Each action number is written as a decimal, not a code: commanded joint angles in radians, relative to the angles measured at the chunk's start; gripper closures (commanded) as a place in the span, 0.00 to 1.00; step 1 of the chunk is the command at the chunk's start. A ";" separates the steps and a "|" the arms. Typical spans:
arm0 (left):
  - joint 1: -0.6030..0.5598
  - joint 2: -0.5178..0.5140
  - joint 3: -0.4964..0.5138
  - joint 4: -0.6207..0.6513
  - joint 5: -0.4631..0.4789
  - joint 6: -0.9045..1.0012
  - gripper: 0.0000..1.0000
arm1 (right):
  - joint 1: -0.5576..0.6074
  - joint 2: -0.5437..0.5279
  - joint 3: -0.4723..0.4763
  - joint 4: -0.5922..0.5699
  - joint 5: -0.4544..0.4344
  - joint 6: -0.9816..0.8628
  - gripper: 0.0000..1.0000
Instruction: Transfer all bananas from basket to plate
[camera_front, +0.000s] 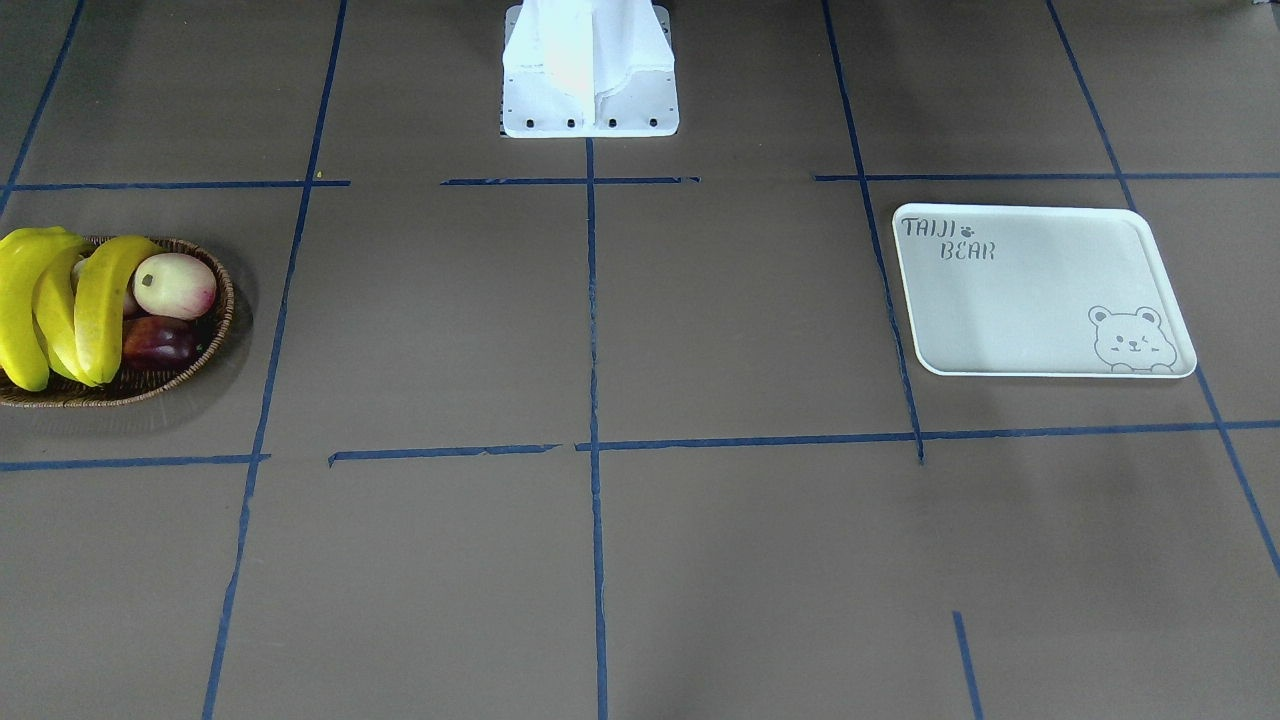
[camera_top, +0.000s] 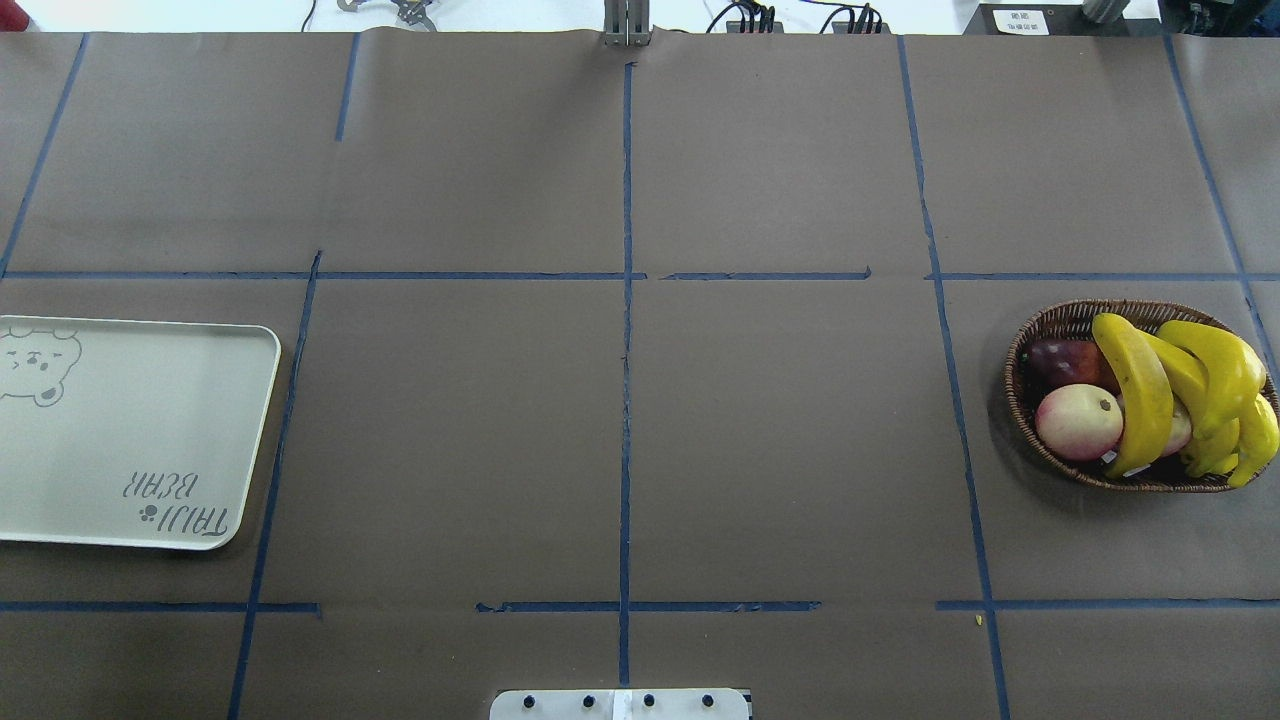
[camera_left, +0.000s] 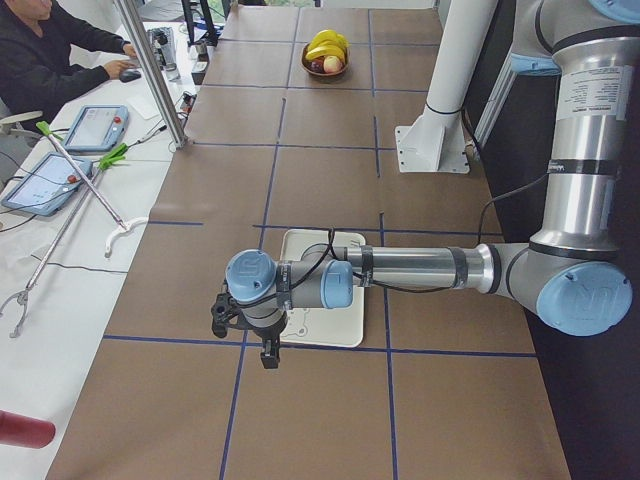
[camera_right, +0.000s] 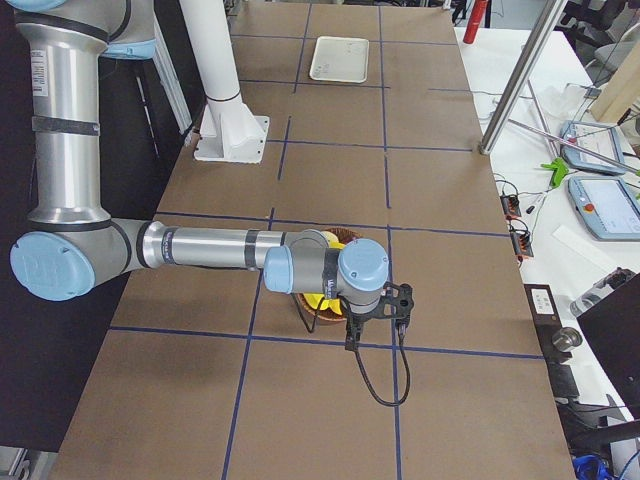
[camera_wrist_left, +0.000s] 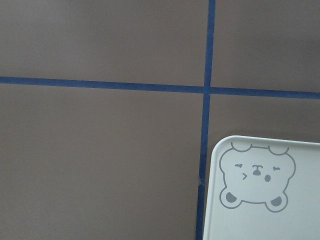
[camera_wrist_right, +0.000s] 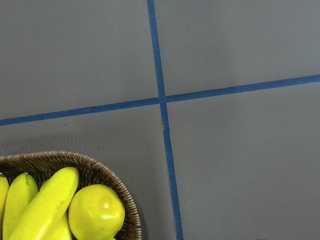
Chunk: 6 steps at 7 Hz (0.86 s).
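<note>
The left gripper (camera_left: 245, 325) hangs over the plate's (camera_top: 150, 420) bear corner and the right gripper (camera_right: 378, 310) beside the basket (camera_top: 1075, 312), both seen only from the table's (camera_top: 780, 420) ends, so I cannot tell whether their jaws are apart or together. The white plate lies well apart from the wicker basket, which holds the bananas (camera_top: 1140, 390), bright yellow and curved; the right wrist view alone shows clearly a plump yellow fruit (camera_wrist_right: 96, 212) at its rim.

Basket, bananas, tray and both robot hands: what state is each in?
basket: holds all the fruit
bananas: piled in the basket, none on the plate
plate: empty
left gripper: near the plate, open or shut unclear
right gripper: near the basket, open or shut unclear
</note>
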 joint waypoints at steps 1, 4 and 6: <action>0.000 0.001 -0.005 0.000 0.000 -0.002 0.00 | 0.000 0.002 0.008 -0.002 -0.005 0.001 0.00; 0.000 -0.009 -0.006 0.000 0.000 -0.012 0.00 | 0.000 0.002 0.008 0.000 -0.002 0.002 0.00; 0.000 -0.012 -0.009 0.000 0.000 -0.016 0.00 | 0.000 0.002 0.008 0.000 0.002 0.002 0.00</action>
